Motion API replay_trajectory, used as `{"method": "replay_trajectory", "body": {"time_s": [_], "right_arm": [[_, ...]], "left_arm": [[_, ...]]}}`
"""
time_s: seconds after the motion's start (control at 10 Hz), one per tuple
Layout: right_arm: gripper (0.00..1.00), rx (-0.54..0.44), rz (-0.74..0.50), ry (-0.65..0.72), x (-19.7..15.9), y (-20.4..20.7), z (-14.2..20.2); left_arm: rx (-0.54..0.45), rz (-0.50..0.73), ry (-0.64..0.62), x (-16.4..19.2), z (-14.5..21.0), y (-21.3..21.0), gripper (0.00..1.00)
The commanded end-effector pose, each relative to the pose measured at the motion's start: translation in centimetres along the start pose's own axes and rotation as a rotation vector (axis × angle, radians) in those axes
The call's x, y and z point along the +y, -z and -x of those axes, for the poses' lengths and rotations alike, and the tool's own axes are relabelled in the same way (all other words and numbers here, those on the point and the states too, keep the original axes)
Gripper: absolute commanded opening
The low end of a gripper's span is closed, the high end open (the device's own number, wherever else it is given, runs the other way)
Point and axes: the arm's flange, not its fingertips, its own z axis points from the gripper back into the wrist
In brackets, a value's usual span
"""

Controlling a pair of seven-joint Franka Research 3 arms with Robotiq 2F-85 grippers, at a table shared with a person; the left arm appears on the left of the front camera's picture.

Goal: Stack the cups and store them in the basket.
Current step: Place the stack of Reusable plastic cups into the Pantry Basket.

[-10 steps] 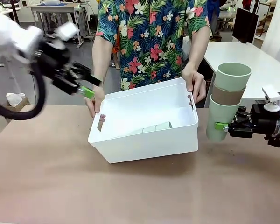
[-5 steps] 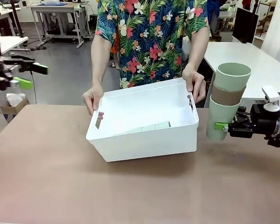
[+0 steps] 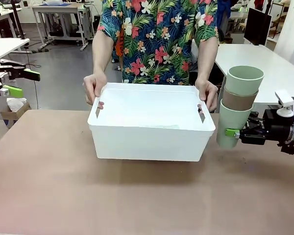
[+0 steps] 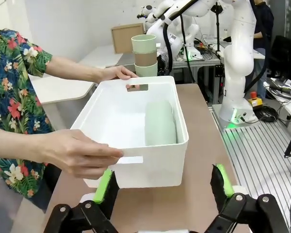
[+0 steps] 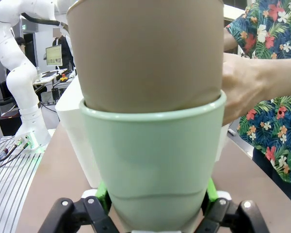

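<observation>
Right of the basket (image 3: 147, 142), I hold a three-cup stack (image 3: 239, 105) upright, right gripper (image 3: 231, 132) clamped on its bottom mint cup. Left gripper (image 3: 17, 82) hangs wide and empty, well apart. A person's hands (image 3: 94, 87) steady the basket, where mint cups (image 4: 160, 122) already lie. Storing step, I judge: next lift over the rim, then lower inside.

The basket (image 3: 147, 142) was held tilted, with its opening turned toward the robot. Now it is held level just above the table (image 3: 137, 200), with its long side square to the front camera. In the front view its near wall now hides the cups (image 4: 160, 121) that lie inside. The person's hands are still at the basket's short ends. The left gripper (image 3: 22, 83) has drawn back from the basket to the far left edge, its fingers apart.
</observation>
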Motion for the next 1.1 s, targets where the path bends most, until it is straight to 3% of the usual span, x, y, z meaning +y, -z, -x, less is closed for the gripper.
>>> {"method": "replay_trajectory", "body": {"time_s": [0.0,1.0], "right_arm": [[0.86,-0.009,-0.002,-0.011,-0.04,-0.05,-0.54],[0.86,-0.009,-0.002,-0.011,-0.04,-0.05,-0.54]], "left_arm": [[-0.001,-0.004,-0.004,-0.06,-0.46,0.01,1.0],[-0.001,-0.004,-0.004,-0.06,-0.46,0.01,1.0]]}}
